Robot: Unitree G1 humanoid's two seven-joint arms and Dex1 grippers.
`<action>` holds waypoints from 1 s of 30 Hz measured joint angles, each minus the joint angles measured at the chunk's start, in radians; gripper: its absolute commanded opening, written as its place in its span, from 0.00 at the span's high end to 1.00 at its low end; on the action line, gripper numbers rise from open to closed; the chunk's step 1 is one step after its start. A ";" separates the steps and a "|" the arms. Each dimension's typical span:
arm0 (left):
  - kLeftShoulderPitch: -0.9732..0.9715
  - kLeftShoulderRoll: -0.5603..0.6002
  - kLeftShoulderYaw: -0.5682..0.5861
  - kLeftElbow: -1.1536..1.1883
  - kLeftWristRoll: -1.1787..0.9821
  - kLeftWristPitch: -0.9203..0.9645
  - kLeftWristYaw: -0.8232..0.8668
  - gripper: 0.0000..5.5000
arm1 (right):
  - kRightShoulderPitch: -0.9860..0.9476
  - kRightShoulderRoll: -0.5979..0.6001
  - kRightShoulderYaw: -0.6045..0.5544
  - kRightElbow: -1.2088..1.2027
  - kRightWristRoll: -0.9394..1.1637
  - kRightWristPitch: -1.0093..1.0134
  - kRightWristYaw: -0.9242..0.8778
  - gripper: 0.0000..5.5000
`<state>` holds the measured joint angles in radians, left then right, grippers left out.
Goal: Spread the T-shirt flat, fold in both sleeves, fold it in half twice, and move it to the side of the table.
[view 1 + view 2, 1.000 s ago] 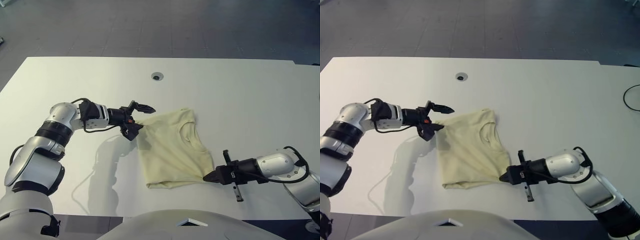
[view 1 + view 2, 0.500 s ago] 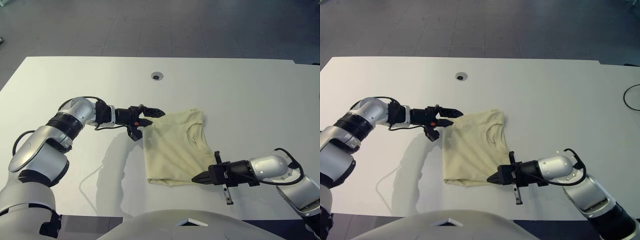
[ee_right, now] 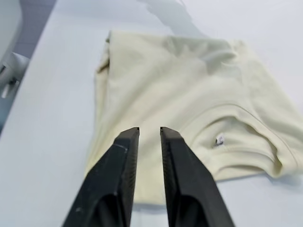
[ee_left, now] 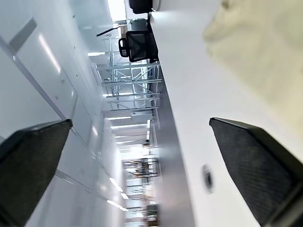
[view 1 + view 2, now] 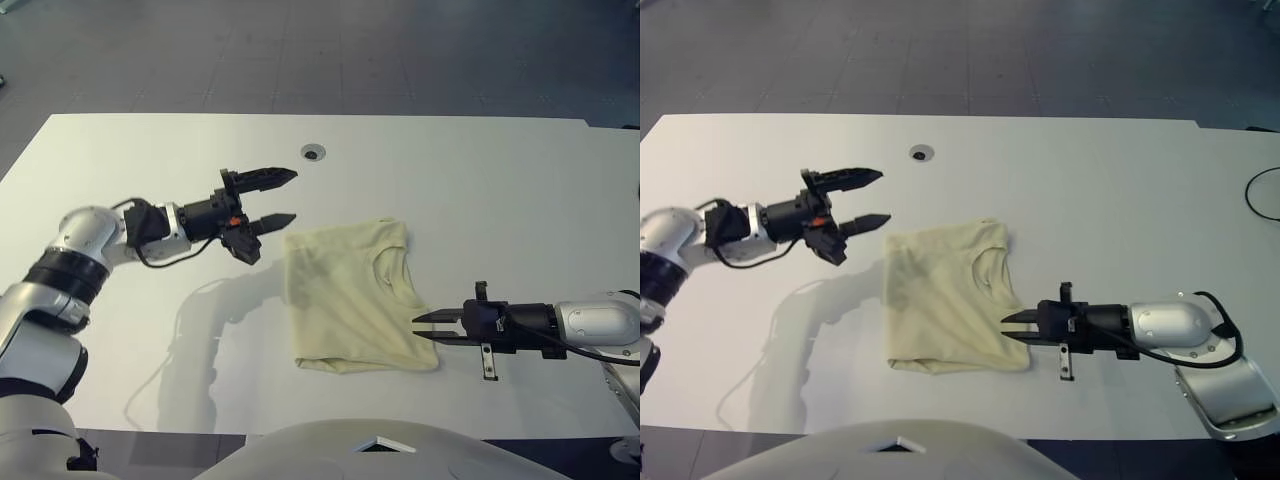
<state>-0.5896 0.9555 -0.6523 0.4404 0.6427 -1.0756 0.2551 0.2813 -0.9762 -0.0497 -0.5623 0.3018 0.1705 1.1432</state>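
A pale yellow T-shirt (image 5: 350, 295) lies folded into a rough rectangle on the white table (image 5: 500, 200), collar toward the right. My left gripper (image 5: 274, 198) hovers above the table just left of the shirt's far left corner, open wide and holding nothing; the left wrist view has its fingers (image 4: 255, 165) far apart and a corner of the T-shirt (image 4: 265, 42) beyond them. My right gripper (image 5: 422, 328) hovers above the shirt's near right corner. Its fingers (image 3: 125, 146) are a narrow gap apart, pointing at the T-shirt (image 3: 180, 90), with no cloth between them.
A small round hole (image 5: 314, 152) sits in the table behind the shirt. A dark cable (image 5: 1265, 190) loops at the table's right edge. Bare tabletop stretches on both sides of the shirt and behind it.
The right gripper has let go of the shirt. The left one rose, still wide open. The right one backed off to the right. The shirt lies still.
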 measured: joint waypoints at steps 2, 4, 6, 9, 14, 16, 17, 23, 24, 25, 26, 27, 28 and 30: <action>0.098 0.037 -0.024 -0.086 -0.146 0.010 -0.080 0.02 | 0.029 0.000 -0.023 0.005 -0.011 -0.026 -0.010 0.71; 0.239 0.102 -0.058 -0.228 -0.315 0.046 -0.196 0.02 | 0.077 0.002 -0.058 0.011 -0.048 -0.072 -0.026 0.64; 0.391 0.168 -0.087 -0.370 -0.418 0.098 -0.310 0.02 | 0.126 0.003 -0.095 0.019 -0.090 -0.112 -0.051 0.59; 0.525 0.212 -0.057 -0.499 -0.474 0.170 -0.410 0.02 | 0.186 0.002 -0.129 0.022 -0.137 -0.162 -0.059 0.51; 0.632 0.229 0.069 -0.552 -0.466 0.217 -0.496 0.02 | 0.266 -0.002 -0.168 0.014 -0.228 -0.259 -0.061 0.37; 0.669 0.229 0.102 -0.556 -0.459 0.222 -0.519 0.02 | 0.288 -0.002 -0.166 0.012 -0.276 -0.301 -0.067 0.31; 0.682 0.226 0.118 -0.556 -0.453 0.224 -0.530 0.02 | 0.297 -0.002 -0.162 0.012 -0.303 -0.324 -0.076 0.26; 0.715 0.159 0.183 -0.542 -0.370 0.227 -0.596 0.02 | 0.302 0.003 -0.102 0.038 -0.467 -0.435 -0.139 0.09; 0.719 0.155 0.193 -0.537 -0.360 0.227 -0.601 0.02 | 0.296 0.010 -0.088 0.042 -0.479 -0.447 -0.153 0.07; 0.720 0.152 0.202 -0.533 -0.349 0.226 -0.607 0.02 | 0.287 0.020 -0.075 0.045 -0.491 -0.455 -0.170 0.04; 0.720 0.145 0.213 -0.531 -0.342 0.224 -0.613 0.02 | 0.273 0.031 -0.061 0.047 -0.506 -0.466 -0.190 0.02; 0.720 0.132 0.223 -0.529 -0.331 0.222 -0.617 0.02 | 0.259 0.041 -0.048 0.051 -0.518 -0.476 -0.212 0.02; 0.719 0.117 0.228 -0.524 -0.328 0.220 -0.620 0.02 | 0.246 0.049 -0.036 0.055 -0.530 -0.486 -0.229 0.02; 0.716 0.096 0.233 -0.514 -0.311 0.210 -0.625 0.02 | 0.229 0.062 -0.015 0.064 -0.551 -0.501 -0.258 0.02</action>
<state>0.1268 1.0518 -0.4194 -0.0734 0.3318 -0.8656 -0.3702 0.5099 -0.9146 -0.0649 -0.4982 -0.2491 -0.3305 0.8847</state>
